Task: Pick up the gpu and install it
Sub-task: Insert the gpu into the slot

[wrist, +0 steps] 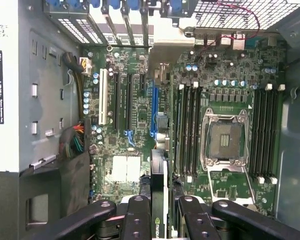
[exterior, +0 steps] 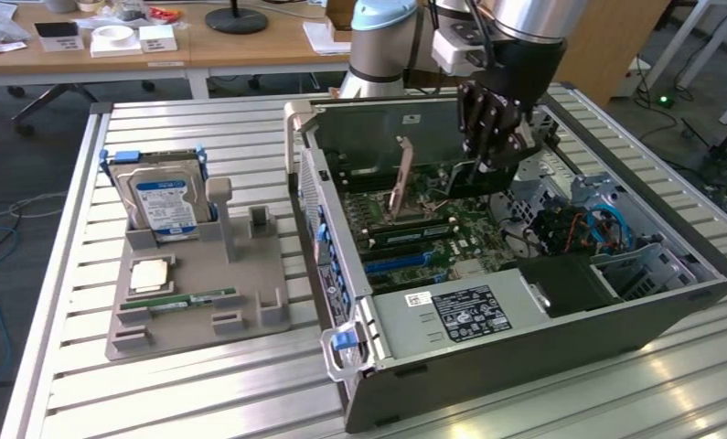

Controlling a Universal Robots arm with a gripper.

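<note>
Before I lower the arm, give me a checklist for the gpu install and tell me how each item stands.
1. Grip on the gpu: ok, the card sits clamped between the fingers of the gripper.
2. Computer case open and motherboard exposed: ok.
3. Blue slot free: ok, nothing is plugged into it.
4. Card in line with the blue slot: ok, roughly, judging by the wrist view.
5. Cable bundle away from the slots: ok, it lies off to the side by the case wall.
6. Card's bracket matched to the rear opening: cannot tell.
</note>
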